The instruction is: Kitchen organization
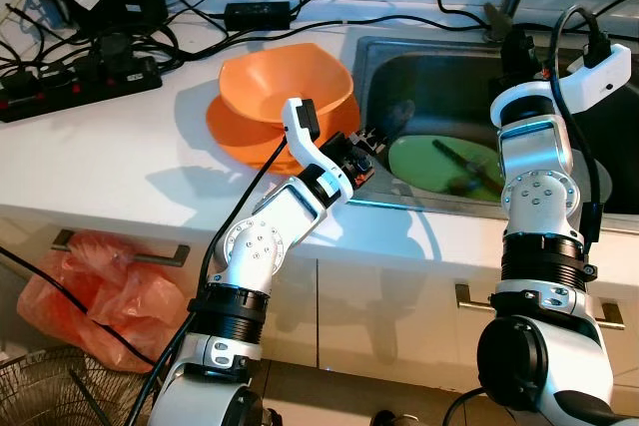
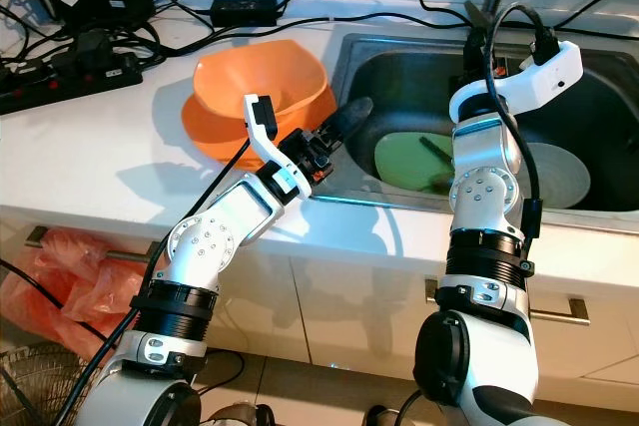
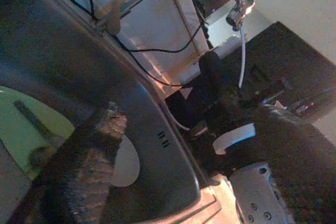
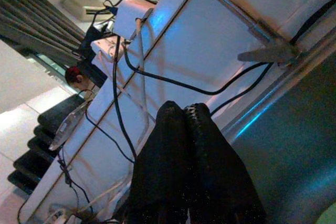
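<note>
Orange bowl (image 1: 285,87) sits on an orange plate (image 1: 240,137) on the table (image 1: 110,162) beside the sink (image 2: 399,67) — a green plate (image 1: 429,162) lies inside. Left gripper (image 2: 344,119), jaws apart, reaches over the rim; right gripper (image 4: 191,150) — jaws together — hangs above. Better to approach low, clearing the edge.

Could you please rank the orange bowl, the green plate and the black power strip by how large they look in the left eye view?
1. Orange bowl, largest.
2. Black power strip, long but narrow, its left end cut off.
3. Green plate, partly hidden by the right arm and lying deeper in the sink, so its rank against the strip is unsure.
</note>
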Robot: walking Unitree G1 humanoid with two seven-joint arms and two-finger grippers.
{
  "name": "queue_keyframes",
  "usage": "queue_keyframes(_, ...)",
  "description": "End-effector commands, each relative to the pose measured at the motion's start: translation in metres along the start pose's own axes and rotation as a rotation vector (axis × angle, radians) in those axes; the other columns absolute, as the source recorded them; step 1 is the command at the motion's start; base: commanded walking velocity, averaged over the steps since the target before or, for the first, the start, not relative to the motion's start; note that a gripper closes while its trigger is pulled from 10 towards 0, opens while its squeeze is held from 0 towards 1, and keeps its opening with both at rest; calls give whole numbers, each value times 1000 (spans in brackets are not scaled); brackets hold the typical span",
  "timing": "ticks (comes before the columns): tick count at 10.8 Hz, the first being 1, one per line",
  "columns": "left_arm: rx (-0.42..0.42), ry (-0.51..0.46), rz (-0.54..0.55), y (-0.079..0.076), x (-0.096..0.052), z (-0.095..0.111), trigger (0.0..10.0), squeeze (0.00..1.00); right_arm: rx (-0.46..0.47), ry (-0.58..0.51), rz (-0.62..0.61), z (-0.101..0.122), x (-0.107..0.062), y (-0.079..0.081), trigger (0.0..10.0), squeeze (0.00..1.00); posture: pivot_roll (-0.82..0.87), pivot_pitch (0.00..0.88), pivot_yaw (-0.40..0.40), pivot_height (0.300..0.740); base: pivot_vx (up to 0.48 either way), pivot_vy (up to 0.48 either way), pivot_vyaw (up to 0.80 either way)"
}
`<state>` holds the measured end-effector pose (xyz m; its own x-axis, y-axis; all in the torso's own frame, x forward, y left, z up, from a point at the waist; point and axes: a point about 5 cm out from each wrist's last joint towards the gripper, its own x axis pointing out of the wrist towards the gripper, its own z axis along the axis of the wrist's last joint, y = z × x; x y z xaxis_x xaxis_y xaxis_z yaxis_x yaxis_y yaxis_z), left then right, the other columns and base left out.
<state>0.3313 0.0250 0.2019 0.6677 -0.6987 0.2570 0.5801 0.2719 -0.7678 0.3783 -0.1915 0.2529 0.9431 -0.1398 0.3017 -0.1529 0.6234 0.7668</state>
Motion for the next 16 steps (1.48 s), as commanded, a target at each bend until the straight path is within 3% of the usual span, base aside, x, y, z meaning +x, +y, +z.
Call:
queue_keyframes(1,21,17,-29,-8,4,-9,10000,1000,-50,9,13,-1,1,1,0,0,6,97,17,740,0,0,0)
queue_keyframes(2,145,8,-23,-13,2,-3,10000,1000,-158,52,27,-9,-5,-3,2235,0,9,97,17,740,0,0,0)
queue_keyframes(3,280,-10,8,-14,1,5,10000,1000,-304,102,72,-17,-12,-4,10000,0,9,101,17,740,0,0,0)
queue_keyframes(4,358,-34,28,-15,-1,14,10000,1000,-404,141,133,-23,-20,-3,10000,0,8,103,19,740,0,0,0)
queue_keyframes(5,433,-64,54,-15,-3,26,10000,1000,-498,176,213,-28,-29,0,10000,737,7,103,19,740,0,0,0)
queue_keyframes(6,461,-73,62,-15,-4,30,10000,1000,-522,192,249,-31,-33,1,10000,1000,6,103,19,740,0,0,0)
queue_keyframes(9,828,-70,198,3,-18,70,10000,1000,-664,351,505,-44,-64,7,10000,1000,2,100,26,740,0,0,0)
queue_keyframes(11,948,-41,269,15,-26,84,10000,1000,-665,405,613,-48,-74,15,10000,1000,3,96,27,740,0,0,0)
queue_keyframes(12,1006,-31,325,22,-31,93,10000,678,-663,418,644,-49,-77,18,10000,1000,4,94,27,740,0,0,0)
queue_keyframes(13,1044,-47,388,28,-35,103,10000,0,-659,422,655,-49,-78,19,10000,1000,3,93,25,740,0,0,0)
queue_keyframes(16,1034,-146,586,41,-45,121,10000,0,-657,429,670,-50,-81,22,10000,1000,2,91,26,740,0,0,0)
